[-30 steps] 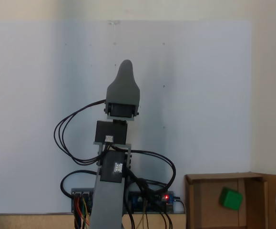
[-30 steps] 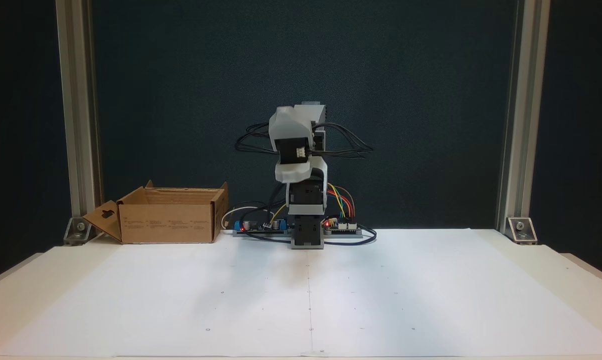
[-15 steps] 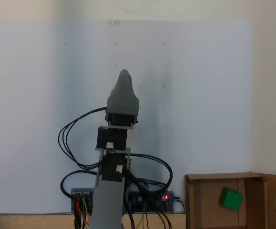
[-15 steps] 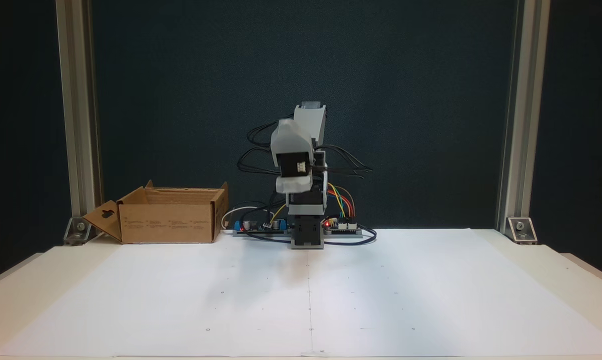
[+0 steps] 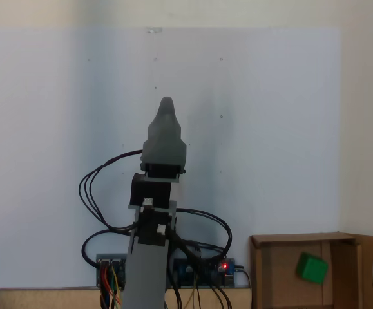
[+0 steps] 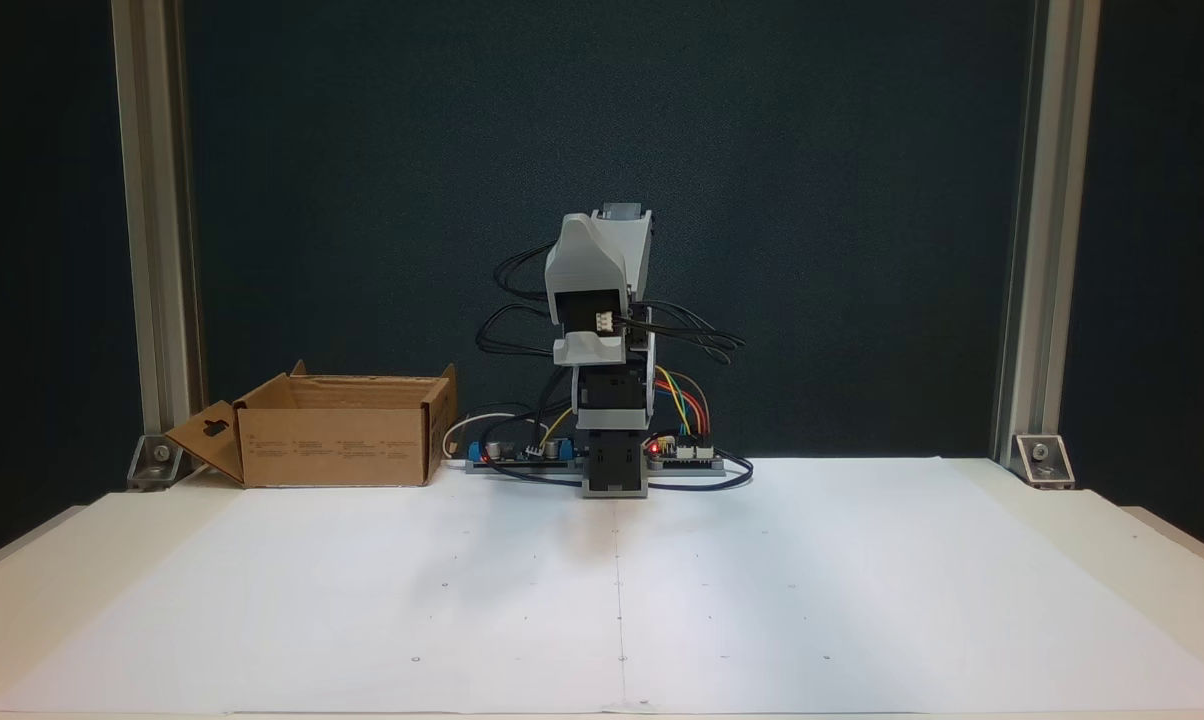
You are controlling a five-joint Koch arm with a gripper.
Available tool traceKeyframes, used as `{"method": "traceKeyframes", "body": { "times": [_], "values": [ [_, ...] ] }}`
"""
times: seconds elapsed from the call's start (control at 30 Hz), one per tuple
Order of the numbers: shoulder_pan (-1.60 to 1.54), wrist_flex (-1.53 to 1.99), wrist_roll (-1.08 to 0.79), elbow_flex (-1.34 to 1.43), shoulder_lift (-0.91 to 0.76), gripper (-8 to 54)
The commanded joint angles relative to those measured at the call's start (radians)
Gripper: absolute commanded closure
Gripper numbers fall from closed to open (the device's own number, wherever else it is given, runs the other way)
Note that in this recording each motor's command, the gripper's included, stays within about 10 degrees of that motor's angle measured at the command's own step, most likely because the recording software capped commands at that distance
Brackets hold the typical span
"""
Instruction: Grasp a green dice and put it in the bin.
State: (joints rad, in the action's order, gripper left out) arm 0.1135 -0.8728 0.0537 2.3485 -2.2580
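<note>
The bin (image 6: 337, 430), a brown cardboard box, carries rows of small dark print on its near face in a fixed view, but the letters are too small to read. One flap (image 6: 207, 440) folds out to the left there, with a dark hanger-shaped cutout in it. No brand or other label is legible on the arm or on the circuit boards (image 6: 522, 452) at its base, where small red lights glow.

The green dice (image 5: 312, 268) lies inside the bin (image 5: 289, 270) on the tan floor, towards the right part of the box as the fixed view from above shows it, tilted on its corner relative to the box walls. The box sits in the lower right corner of that view, just right of the arm's base electronics.

The arm (image 6: 607, 350) stands folded over its base at the far middle of the bench (image 6: 862, 600), well apart from the bin on its left in the front-facing view. Its upper links are stacked nearly upright, with black cables (image 6: 507, 320) looping out on both sides and coloured wires (image 6: 687, 400) curving down to the right board. The claw (image 5: 166, 106) points out over the white sheet (image 5: 270, 129) covering the bench, ending in a single rounded grey tip; its two jaws lie one behind the other, so I cannot tell whether it is spread or pressed together. Nothing is seen in it.

Aluminium frame posts (image 6: 152, 250) rise at the far left and far right corners.
</note>
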Motion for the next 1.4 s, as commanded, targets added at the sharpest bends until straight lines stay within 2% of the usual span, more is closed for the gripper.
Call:
{"method": "traceKeyframes", "body": {
  "times": [0.0,0.6,1.37],
  "values": [
    [0.003,-0.092,-0.028,-0.005,-0.109,0.8],
    [0.008,-0.224,-0.028,0.156,-0.109,0.7],
    [0.000,-0.224,-0.028,0.163,-0.107,0.7]
  ]
}}
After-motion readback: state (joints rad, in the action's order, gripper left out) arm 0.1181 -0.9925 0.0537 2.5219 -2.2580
